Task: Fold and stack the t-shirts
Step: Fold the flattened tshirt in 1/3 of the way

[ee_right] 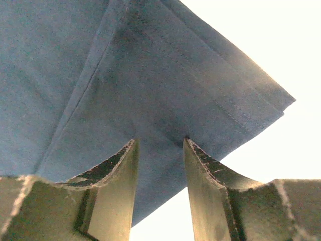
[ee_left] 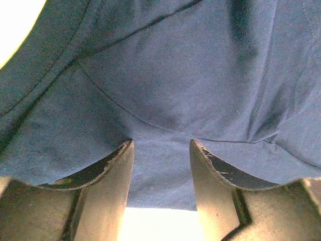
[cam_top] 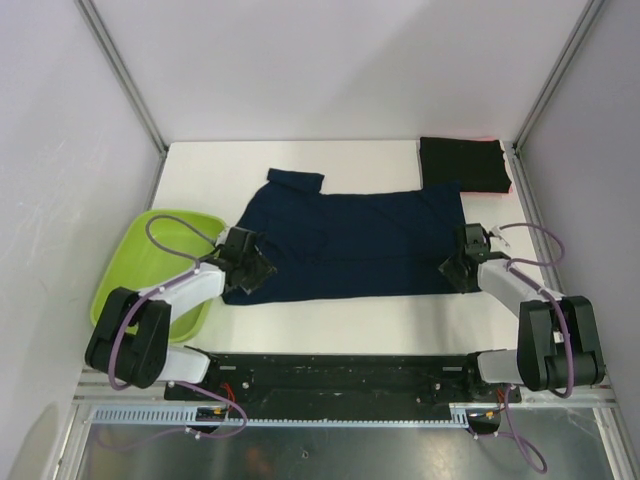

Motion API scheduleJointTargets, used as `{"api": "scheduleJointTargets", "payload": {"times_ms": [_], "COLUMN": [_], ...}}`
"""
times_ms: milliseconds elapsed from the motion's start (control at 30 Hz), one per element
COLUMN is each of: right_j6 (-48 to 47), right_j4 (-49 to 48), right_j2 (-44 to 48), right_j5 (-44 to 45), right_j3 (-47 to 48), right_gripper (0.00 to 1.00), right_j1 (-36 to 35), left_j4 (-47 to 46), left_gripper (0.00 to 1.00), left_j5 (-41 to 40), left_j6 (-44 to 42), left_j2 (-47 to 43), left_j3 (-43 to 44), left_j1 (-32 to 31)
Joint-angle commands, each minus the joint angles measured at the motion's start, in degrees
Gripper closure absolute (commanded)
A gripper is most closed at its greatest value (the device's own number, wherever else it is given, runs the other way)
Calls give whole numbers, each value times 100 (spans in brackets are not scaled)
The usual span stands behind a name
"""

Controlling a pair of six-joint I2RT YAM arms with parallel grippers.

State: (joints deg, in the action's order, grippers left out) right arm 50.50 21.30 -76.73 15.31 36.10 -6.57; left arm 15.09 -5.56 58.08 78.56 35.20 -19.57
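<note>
navy shirt [ee_left: 200, 75] cropped in wrist views; tub [cam_top: 125, 265] partly behind left arm [cam_top: 190, 288].

The left arm [cam_top: 185, 290] and right arm [cam_top: 505, 282] have white shells between bulky black joint housings. A thin purple cable [cam_top: 152, 240] loops off each. Both stand on a black base plate [cam_top: 340, 375]. The left fingers [ee_left: 108, 173] and right fingers [ee_right: 210, 178] are pale grey-tan wedges with dark, scuffed inner pads.
</note>
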Motion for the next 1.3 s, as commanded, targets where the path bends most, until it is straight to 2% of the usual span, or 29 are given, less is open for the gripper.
{"api": "scheduleJointTargets", "payload": {"times_ms": [0, 400, 700, 800, 1067, 1267], "right_j6": [442, 992, 922, 839, 202, 54], "right_j4": [365, 1614, 2100, 2040, 1099, 930], "right_j2": [79, 853, 1242, 1467, 1451, 1707], "right_j5": [102, -368, -609, -675, -1140, -1161], "right_j3": [-194, -641, -902, -949, -842, -841], "right_gripper": [54, 50, 51, 50, 48, 46], "right_j1": [285, 1337, 1630, 1684, 1694, 1768], "left_j4": [278, 813, 1099, 1122, 1140, 1138], "left_gripper": [45, 43, 42, 42, 42, 42], "left_j5": [-487, -401, -431, -479, -467, -459], "left_j6": [245, 548, 603, 557, 240, 74], "left_j2": [-129, -990, -1584, -1622, -1493, -1697], "left_j3": [-480, -1078, -1381, -1339, -1045, -938], "left_j1": [-13, -12, -11, -14, -16, -12]}}
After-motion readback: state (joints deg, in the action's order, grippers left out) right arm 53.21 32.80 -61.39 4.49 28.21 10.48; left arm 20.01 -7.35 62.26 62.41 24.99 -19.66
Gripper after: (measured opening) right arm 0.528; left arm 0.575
